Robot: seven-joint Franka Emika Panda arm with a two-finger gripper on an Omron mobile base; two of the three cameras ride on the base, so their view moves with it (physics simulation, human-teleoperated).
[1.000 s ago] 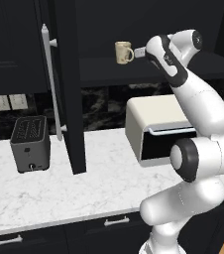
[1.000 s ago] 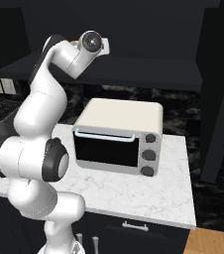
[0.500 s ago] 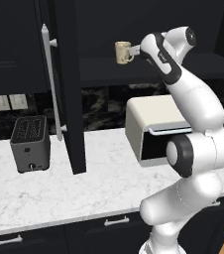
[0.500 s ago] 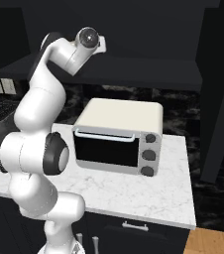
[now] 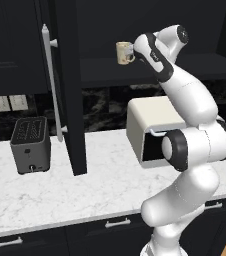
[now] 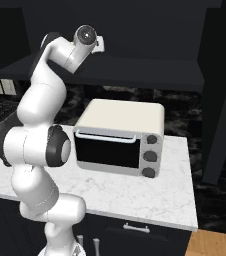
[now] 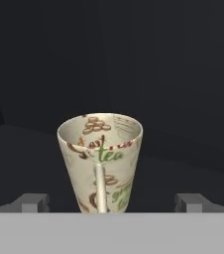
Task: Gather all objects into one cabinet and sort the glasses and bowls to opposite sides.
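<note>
Straddling the cream cup (image 7: 100, 161) with jaws spread wide, the gripper (image 7: 111, 202) grasps nothing; the cup stands upright on the cabinet shelf (image 5: 150, 70). Closing off-centre on its handle risks tipping it over.

**Dim cabinets, evenly lit counter**

Soft, even light falls on the marble counter (image 5: 45, 195) and white arm (image 5: 195, 145), without hard shadows or glare. The cabinet (image 5: 100, 30) interior stays near-black. All views are sharp, rendered, undistorted.
</note>
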